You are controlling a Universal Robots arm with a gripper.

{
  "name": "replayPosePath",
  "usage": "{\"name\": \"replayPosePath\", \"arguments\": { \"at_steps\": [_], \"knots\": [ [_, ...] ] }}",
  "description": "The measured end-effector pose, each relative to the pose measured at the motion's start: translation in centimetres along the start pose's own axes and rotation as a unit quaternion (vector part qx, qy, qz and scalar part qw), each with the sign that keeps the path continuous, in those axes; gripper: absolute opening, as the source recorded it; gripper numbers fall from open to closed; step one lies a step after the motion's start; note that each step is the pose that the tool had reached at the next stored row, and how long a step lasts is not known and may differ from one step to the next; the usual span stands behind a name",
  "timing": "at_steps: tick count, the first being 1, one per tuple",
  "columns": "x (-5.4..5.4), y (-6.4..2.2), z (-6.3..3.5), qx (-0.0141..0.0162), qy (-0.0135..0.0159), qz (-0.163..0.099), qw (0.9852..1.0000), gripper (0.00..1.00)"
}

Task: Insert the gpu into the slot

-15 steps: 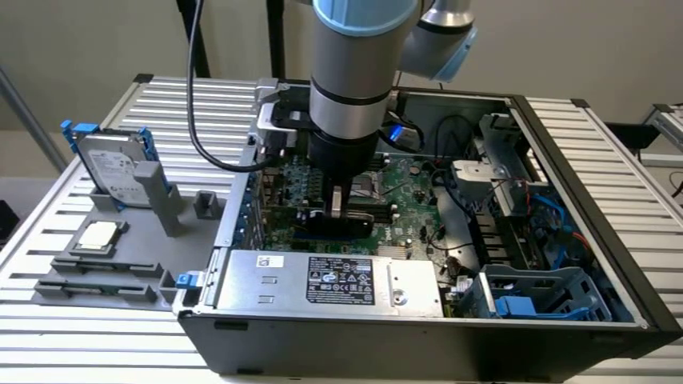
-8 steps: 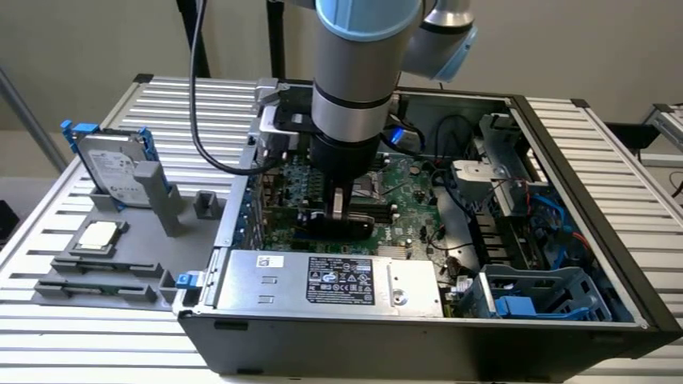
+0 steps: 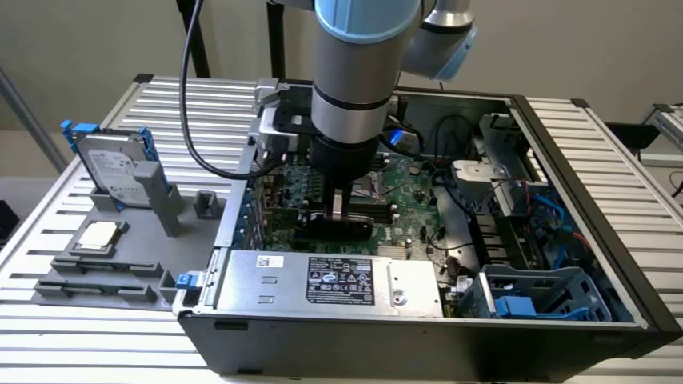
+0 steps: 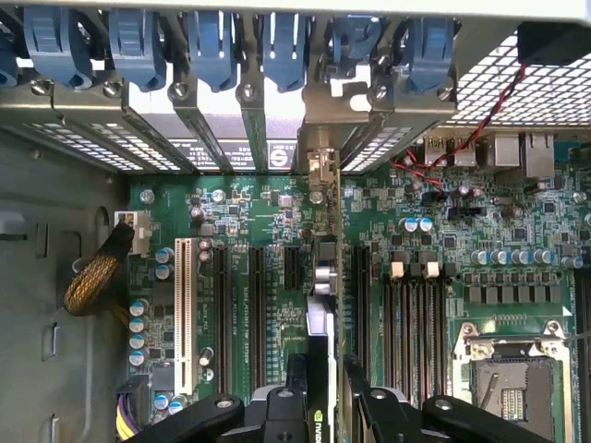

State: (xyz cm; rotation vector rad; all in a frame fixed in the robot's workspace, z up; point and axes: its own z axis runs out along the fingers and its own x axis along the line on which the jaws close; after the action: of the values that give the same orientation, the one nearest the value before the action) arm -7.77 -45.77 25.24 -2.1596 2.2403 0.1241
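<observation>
Gpu in hand, inside PC case

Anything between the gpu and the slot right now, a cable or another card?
Nothing visible does. The gripper holds the gpu edge-on over the motherboard. The black connectors beside it are bare, with no cable across them. The slot itself is hidden beneath the card, so the gap cannot be checked.
</observation>
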Motion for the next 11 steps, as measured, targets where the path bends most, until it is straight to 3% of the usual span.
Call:
{"name": "replayPosePath", "arguments": {
  "at_steps": [6, 7, 11],
  "knots": [
    [0.0, 0.08, -0.16, 0.0000, 0.0000, 0.000, 1.0000, 0.28],
    [0.0, 0.08, -0.43, -0.0001, 0.0002, 0.000, 1.0000, 0.34],
    [-0.2, 0.14, -2.15, -0.0001, 0.0002, 0.000, 1.0000, 0.34]
  ]
}}
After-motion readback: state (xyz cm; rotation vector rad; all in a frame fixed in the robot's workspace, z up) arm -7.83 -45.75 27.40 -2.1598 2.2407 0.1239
